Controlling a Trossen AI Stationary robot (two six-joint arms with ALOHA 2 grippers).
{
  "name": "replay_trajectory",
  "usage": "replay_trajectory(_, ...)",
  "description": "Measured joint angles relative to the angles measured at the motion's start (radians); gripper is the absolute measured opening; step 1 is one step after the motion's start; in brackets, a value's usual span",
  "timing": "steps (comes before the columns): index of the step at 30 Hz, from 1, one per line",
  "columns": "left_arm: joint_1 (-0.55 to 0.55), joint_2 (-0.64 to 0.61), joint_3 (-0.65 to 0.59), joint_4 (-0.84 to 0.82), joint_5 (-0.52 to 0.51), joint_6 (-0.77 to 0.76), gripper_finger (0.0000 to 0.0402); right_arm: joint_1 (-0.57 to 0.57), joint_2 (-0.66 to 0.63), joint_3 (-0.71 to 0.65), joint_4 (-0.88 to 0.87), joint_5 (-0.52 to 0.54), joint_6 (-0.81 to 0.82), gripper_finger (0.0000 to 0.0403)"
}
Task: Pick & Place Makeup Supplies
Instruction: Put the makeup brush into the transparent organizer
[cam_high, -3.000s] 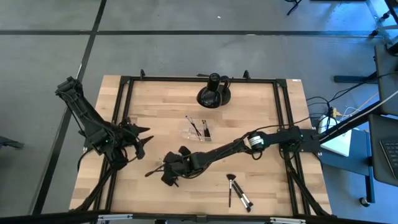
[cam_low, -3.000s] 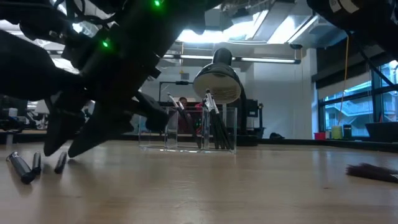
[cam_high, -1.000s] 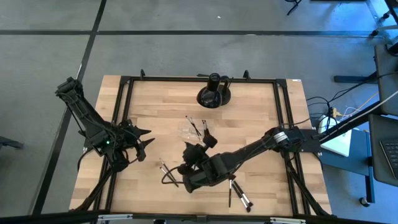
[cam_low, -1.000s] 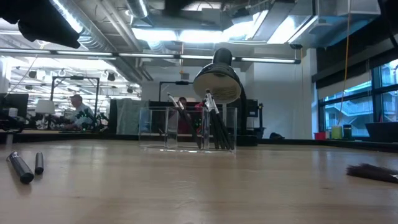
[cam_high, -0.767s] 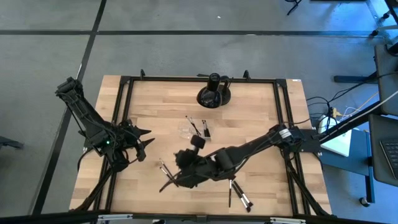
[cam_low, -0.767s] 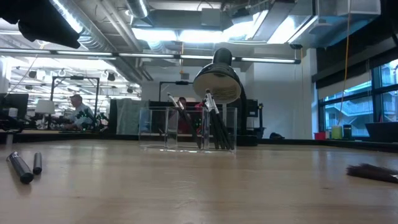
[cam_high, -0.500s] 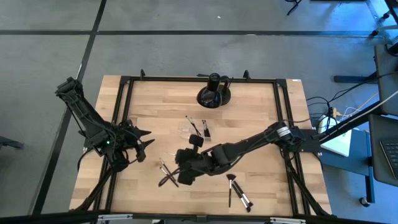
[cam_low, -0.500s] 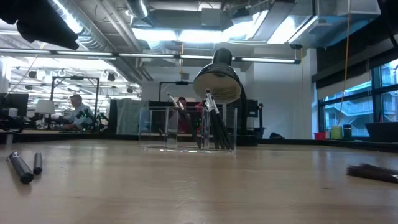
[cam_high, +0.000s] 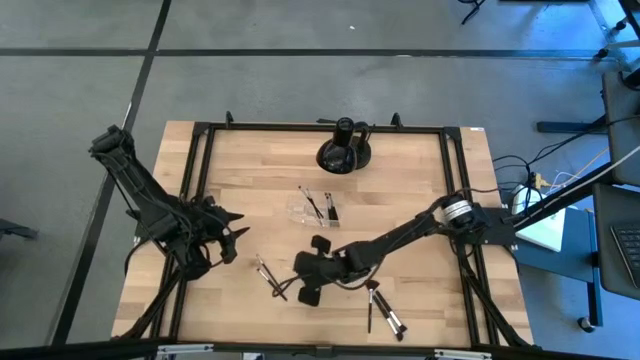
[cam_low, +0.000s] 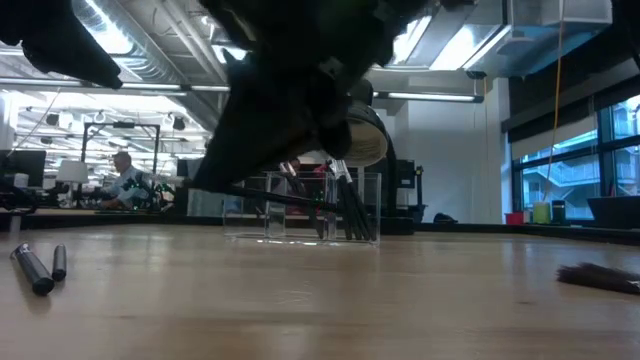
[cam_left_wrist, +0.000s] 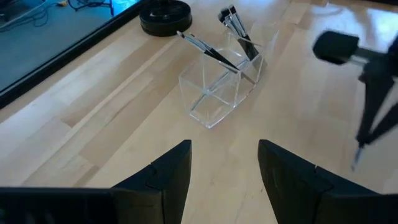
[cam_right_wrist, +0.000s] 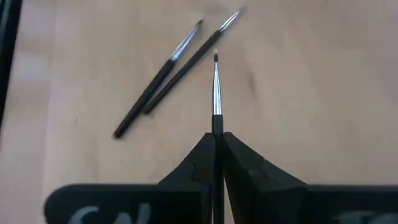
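My right gripper (cam_high: 308, 286) (cam_right_wrist: 216, 134) hangs low over the near middle of the table, shut on a thin dark makeup brush (cam_right_wrist: 216, 93) with a silver ferrule. Two more thin brushes (cam_high: 268, 276) (cam_right_wrist: 166, 70) lie crossed on the wood just left of it. A fluffy brush and others (cam_high: 380, 310) lie near the table's near edge. The clear organiser (cam_high: 318, 209) (cam_left_wrist: 222, 84) holds several brushes upright, leaning on its walls. My left gripper (cam_high: 233, 236) (cam_left_wrist: 224, 158) waits open at the table's left side. My right gripper pinches the brush by its dark handle (cam_right_wrist: 216, 127) between the two fingers. The brush lies along the fingers and sticks out forward, ferrule and fine tip (cam_right_wrist: 216, 58) ahead. It is lifted clear of the table, close to level in the low view (cam_low: 285, 198).
A large black rounded object (cam_high: 343, 151) stands near the far edge, behind the organiser. A black frame (cam_high: 195, 180) runs along the table's sides. Bare wood lies between the organiser and the two loose brushes. People show in the room beyond the table.
My right gripper, now shut on the thin brush, has risen from the table; it was down at the left of the low view and now fills its upper middle. The two loose brushes and the organiser have stayed put.
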Motion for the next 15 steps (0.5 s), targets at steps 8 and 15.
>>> replay_trajectory(8,0.0,0.015,0.0,0.0,0.016,-0.025,0.018,0.03,-0.213,-0.416,0.503,0.101,0.024,0.0027)
replay_trajectory(15,0.001,0.015,0.0,0.0,-0.014,-0.022,0.018,-0.007,-0.253,-0.572,0.887,0.216,-0.093,0.002)
